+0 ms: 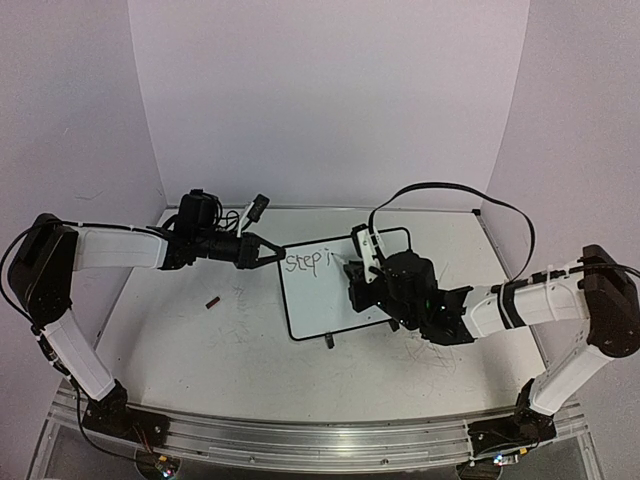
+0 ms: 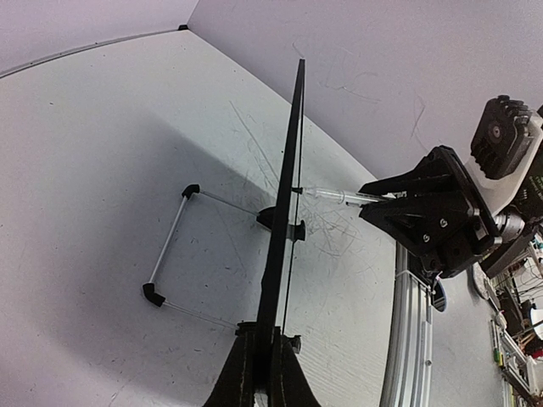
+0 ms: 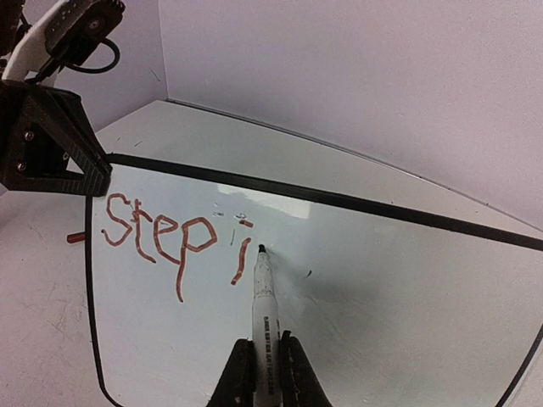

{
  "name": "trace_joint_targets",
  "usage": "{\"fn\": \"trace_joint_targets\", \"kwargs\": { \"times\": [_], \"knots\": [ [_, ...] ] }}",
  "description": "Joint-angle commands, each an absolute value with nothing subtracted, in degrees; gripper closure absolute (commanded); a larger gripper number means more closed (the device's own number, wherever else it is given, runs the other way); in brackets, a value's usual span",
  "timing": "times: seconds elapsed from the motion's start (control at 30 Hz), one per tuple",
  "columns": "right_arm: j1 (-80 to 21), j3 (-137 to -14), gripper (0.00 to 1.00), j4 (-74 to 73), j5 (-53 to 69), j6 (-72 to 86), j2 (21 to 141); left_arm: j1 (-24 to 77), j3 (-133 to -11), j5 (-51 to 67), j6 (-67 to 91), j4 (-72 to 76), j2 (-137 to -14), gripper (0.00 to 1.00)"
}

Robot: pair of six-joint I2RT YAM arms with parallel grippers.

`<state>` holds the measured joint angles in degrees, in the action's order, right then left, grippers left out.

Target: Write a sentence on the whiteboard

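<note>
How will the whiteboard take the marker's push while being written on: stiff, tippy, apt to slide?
Probably tippy alone: the whiteboard looks thin edge-on, propped on a light wire stand. Likely stiff, since its edge reads straight. The left tool, clamped on its edge, probably stops it sliding.

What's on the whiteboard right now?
Red letters spelling "step i" sit on the whiteboard, and the marker tip touches beside the i. The left pincer grips its corner, hiding that bit of board.
</note>
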<state>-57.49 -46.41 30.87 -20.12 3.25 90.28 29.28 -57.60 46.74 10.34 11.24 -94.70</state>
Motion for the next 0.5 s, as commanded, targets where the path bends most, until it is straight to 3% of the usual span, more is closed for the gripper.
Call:
{"fn": "trace_joint_targets", "kwargs": {
  "times": [0.0, 0.47],
  "knots": [
    [-57.2, -48.4, 1.0, 32.0, -21.3, 3.9, 91.1, 29.0, -58.0, 45.1, 8.9, 11.2, -92.4, 1.0],
    [-57.3, -45.1, 1.0, 29.7, -19.6, 6.4, 89.7, 29.0, -58.0, 44.9, 8.6, 10.9, -92.4, 1.0]
  ]
}}
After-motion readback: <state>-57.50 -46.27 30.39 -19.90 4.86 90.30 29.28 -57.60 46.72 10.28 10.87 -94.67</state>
